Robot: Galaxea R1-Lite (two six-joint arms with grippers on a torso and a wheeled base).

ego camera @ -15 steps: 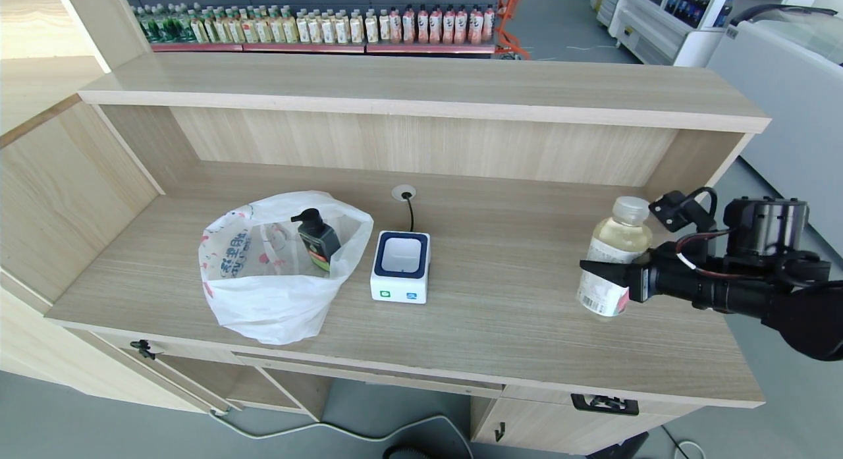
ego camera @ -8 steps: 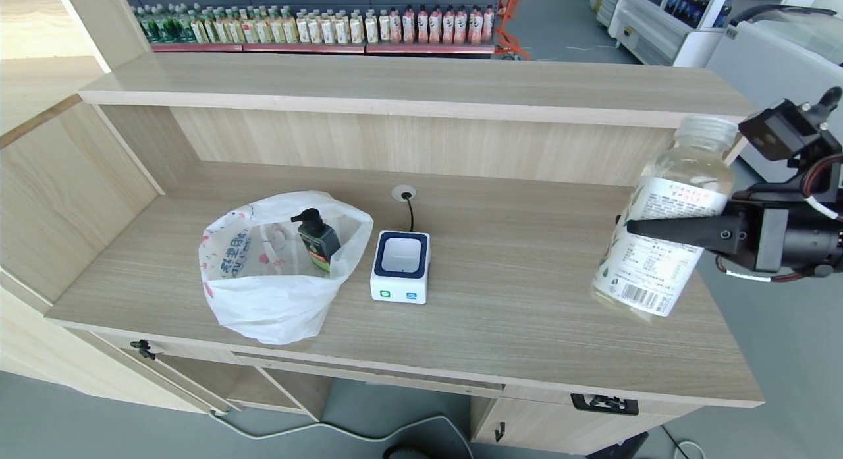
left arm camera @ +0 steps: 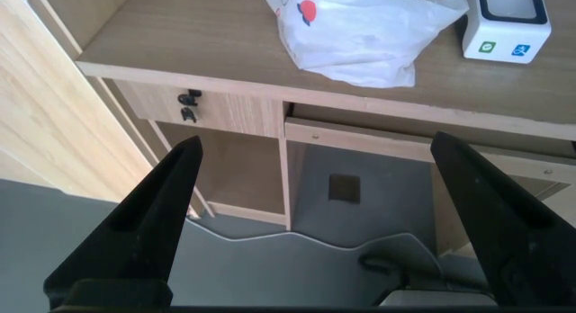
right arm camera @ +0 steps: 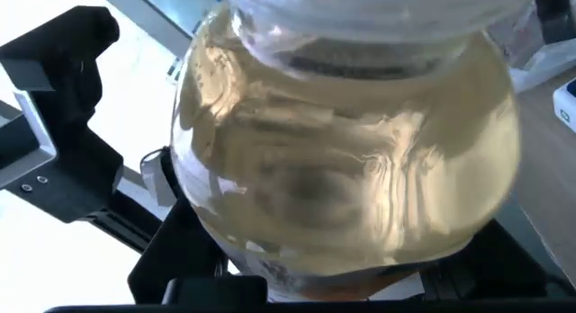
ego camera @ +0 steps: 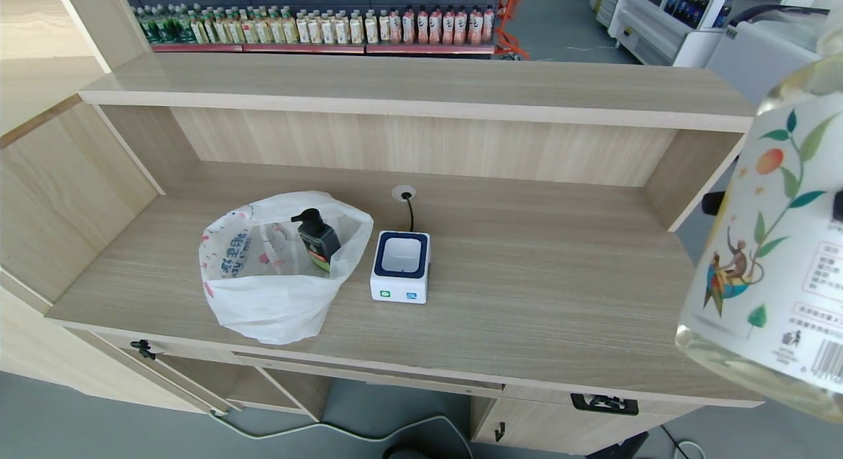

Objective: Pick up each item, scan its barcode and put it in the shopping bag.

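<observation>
A clear bottle of pale yellow drink with a white illustrated label hangs high off the counter's right end, close to the head camera, barcode at its lower edge. My right gripper is shut on the bottle, whose rounded body bulges between the black fingers. A white shopping bag sits open on the counter's left part, with a dark pump bottle inside. The white scanner stands just right of the bag. My left gripper is open and holds nothing, low in front of the counter, below the bag.
The wooden counter has a raised back shelf and side walls. A cable runs from the scanner to a hole. Under the counter are a drawer and a keyed lock. Shelves of drinks stand far behind.
My right gripper lifted the bottle from the counter's right end, up and toward the head camera; it now looms large at the right edge. Bag, pump bottle and scanner stayed put.
</observation>
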